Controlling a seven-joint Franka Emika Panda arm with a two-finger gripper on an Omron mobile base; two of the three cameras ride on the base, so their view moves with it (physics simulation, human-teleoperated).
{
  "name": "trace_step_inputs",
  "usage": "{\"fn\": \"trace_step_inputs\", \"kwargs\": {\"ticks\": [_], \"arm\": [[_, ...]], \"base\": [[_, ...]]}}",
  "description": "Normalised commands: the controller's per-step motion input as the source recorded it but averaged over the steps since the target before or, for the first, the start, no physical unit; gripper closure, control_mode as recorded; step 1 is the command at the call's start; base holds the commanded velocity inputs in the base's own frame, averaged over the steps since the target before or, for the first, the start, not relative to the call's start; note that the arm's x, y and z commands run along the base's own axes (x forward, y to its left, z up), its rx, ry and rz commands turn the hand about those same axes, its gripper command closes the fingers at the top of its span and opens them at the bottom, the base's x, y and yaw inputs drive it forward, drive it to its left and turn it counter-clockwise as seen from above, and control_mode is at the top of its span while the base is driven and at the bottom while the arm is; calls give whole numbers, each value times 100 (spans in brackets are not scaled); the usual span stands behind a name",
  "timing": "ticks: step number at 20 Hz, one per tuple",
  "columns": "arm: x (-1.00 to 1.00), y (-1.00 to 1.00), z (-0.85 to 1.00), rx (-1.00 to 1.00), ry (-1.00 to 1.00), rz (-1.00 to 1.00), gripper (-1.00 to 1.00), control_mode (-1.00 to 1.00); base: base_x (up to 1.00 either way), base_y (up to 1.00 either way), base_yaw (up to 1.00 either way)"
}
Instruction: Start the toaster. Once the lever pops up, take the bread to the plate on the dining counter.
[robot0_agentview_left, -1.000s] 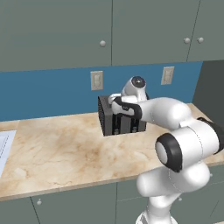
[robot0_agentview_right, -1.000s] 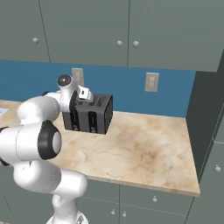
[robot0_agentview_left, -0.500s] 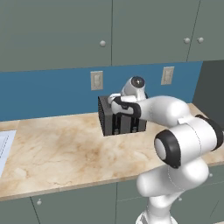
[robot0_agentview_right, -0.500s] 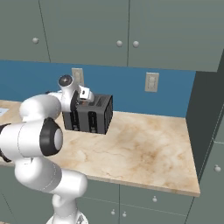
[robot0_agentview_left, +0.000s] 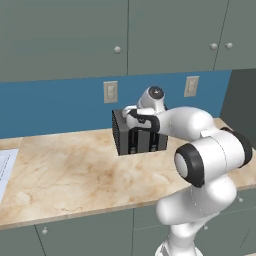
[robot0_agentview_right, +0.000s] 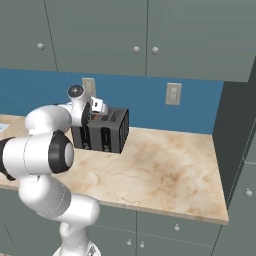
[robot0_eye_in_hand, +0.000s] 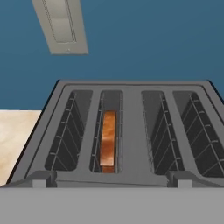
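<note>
My white arm reaches forward over a beige marble-look counter (robot0_agentview_left: 70, 175) and bends down at the front of the toaster (robot0_agentview_left: 139, 140), a small dark grey box with ribbed sides that stands near the blue back wall (robot0_agentview_right: 45, 87). My end effector (robot0_agentview_left: 134, 118) sits at the toaster's upper front edge, close against it; I cannot tell whether its fingers are spread or closed, because my wrist hides them.

From the camera on my hand, I look down on the toaster's top, which has four long slots with wire guides. The bread (robot0_eye_in_hand: 108, 142), a thin orange-tan slice with a brown crust, stands upright in the second slot from the left, sunk below the top surface.

A pale wall outlet (robot0_eye_in_hand: 61, 26) is mounted on the blue wall just behind the toaster. Grey-green cabinet doors (robot0_agentview_left: 65, 37) with small round knobs hang above.
</note>
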Motion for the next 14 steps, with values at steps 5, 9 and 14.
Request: {"fn": "trace_step_inputs", "kwargs": {"ticks": [5,9,14], "arm": [[0,9,0,0,0,0,-100,-100],[1,5,0,0,0,0,-100,-100],[0,0,0,0,0,0,-100,-100]], "base": [[0,0,0],[0,0,0],[0,0,0]]}}
